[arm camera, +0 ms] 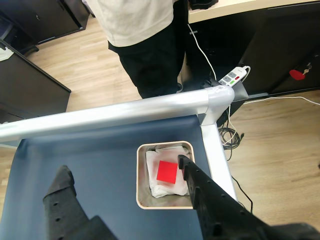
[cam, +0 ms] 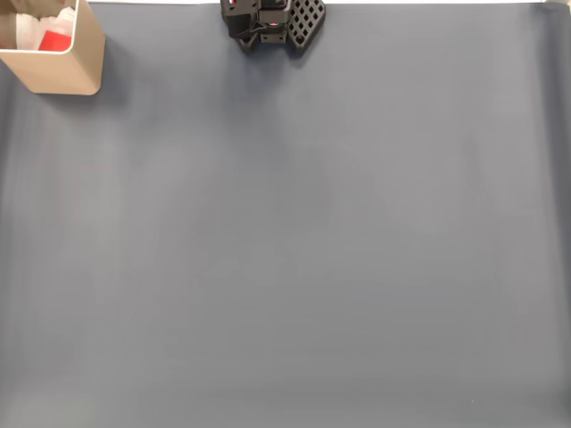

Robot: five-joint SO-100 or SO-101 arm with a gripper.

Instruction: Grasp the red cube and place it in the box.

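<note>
In the fixed view we look down on a wide blue-grey table mat [cam: 285, 250]. At its upper left corner stands the box [cam: 76, 67], tan-walled with rounded corners, cut off by the frame's edge. Inside it we see the red cube [cam: 55, 41] lying against white lining. At the top centre, a black part of the arm [cam: 272, 22] with a perforated plate juts into the picture, well apart from the box.

In the wrist view we look past the gripper [arm camera: 122, 165], whose two black fingers [arm camera: 62, 192] rise from the bottom edge. They stand wide apart and we see nothing between them; the pincer holds nothing. The right finger's tip overlaps the box's [arm camera: 141, 175] right side as this view shows it, while the left finger hangs over bare mat [arm camera: 75, 150]. The cube [arm camera: 167, 171] lies flat on crumpled white paper [arm camera: 155, 187] inside the box, near its middle. The box sits close to the table's corner, just beside a silver metal rail [arm camera: 115, 112] that runs along the far edge and turns down the right side. Beyond the rail a person [arm camera: 145, 45] in a light top and dark trousers stands on a wooden floor [arm camera: 280, 140], and a white power strip [arm camera: 234, 76] with its cable lies nearby.
</note>
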